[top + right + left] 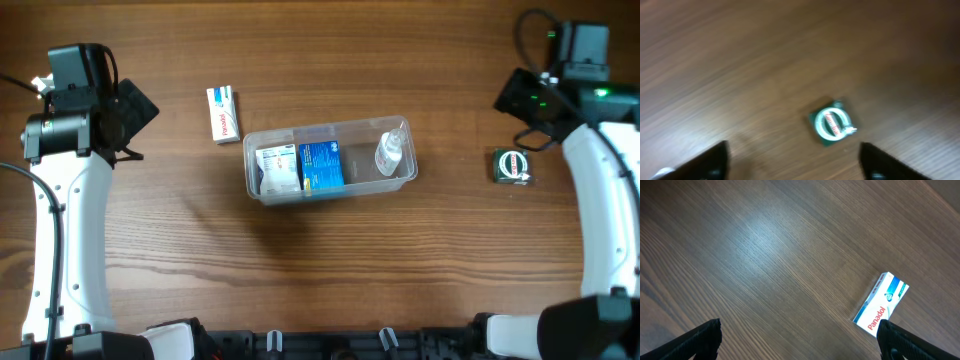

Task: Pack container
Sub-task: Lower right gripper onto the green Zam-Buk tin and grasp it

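Container (360, 172) at centre of overhead frame, on table (300, 280). Inside it: white box (277, 170), blue box (321, 165), small bottle (390, 152) at right end. Red-and-white box (223, 113) lies just off its upper left; green pack (514, 166) sits far right. Left gripper (800, 340): fingers wide apart, empty. Right gripper (795, 162): fingers wide apart, empty.

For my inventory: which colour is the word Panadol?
Red, on the Panadol box; left wrist view.

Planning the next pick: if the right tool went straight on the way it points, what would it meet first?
Probably the small green box on the table, ahead between the fingers of the right tool; depth is unclear.
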